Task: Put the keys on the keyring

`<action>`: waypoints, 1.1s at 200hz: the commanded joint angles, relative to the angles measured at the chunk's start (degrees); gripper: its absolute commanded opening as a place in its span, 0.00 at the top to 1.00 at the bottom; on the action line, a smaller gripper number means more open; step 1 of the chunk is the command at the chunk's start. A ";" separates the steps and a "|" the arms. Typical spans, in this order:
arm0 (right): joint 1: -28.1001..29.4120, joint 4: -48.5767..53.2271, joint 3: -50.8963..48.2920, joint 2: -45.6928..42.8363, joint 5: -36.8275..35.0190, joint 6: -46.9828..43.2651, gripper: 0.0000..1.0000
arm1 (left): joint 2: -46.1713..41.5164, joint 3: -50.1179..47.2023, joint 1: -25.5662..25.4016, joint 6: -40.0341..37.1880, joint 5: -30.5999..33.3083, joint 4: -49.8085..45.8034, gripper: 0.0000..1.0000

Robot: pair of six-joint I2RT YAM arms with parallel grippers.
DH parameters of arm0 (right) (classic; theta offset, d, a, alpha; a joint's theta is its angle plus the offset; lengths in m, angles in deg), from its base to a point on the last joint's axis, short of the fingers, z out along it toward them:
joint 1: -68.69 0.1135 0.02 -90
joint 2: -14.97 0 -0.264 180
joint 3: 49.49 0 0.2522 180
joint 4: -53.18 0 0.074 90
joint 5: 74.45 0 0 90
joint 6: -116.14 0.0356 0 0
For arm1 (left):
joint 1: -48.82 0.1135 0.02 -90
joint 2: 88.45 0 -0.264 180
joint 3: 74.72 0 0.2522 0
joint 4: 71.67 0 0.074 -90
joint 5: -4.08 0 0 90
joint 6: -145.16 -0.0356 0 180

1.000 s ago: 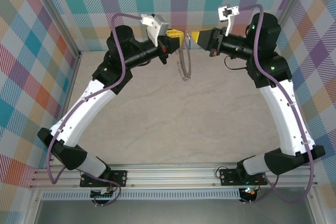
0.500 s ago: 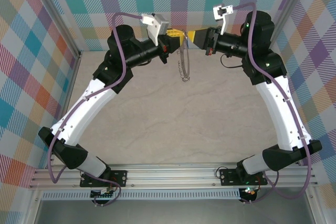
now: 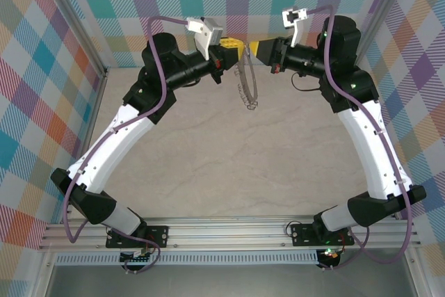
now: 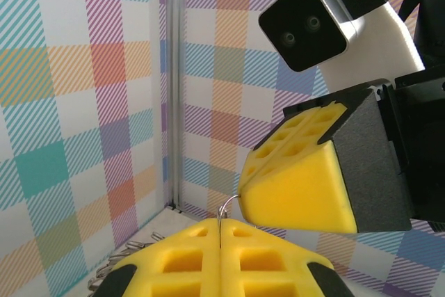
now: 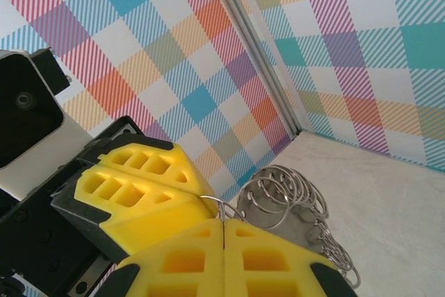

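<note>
Top external view: the keyring (image 3: 247, 83) hangs edge-on, with small loops dangling along its lower end. The left gripper (image 3: 239, 49) sits just left of the keyring's top and the right gripper (image 3: 254, 49) just right of it, their tips almost touching. In the left wrist view, the left arm's yellow fingers (image 4: 181, 262) are pressed together, and the keyring's thin wire rises from the seam between them. In the right wrist view, the right arm's fingers (image 5: 271, 255) are likewise together, pinching the wire. The keyring's loops are bunched just beyond them.
</note>
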 commanded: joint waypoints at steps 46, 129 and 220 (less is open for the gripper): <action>-0.97 -0.85 -2.04 -0.12 -1.48 0.20 1.00 | -2.99 0.00 0.39 1.21 -1.84 5.79 1.00; -2.71 -2.27 -5.46 -1.96 -0.25 2.08 1.00 | -4.92 -2.25 0.39 1.29 0.27 7.59 1.00; -3.25 -3.80 -4.01 1.47 14.57 5.81 1.00 | -4.18 -2.78 0.35 4.40 2.87 12.50 1.00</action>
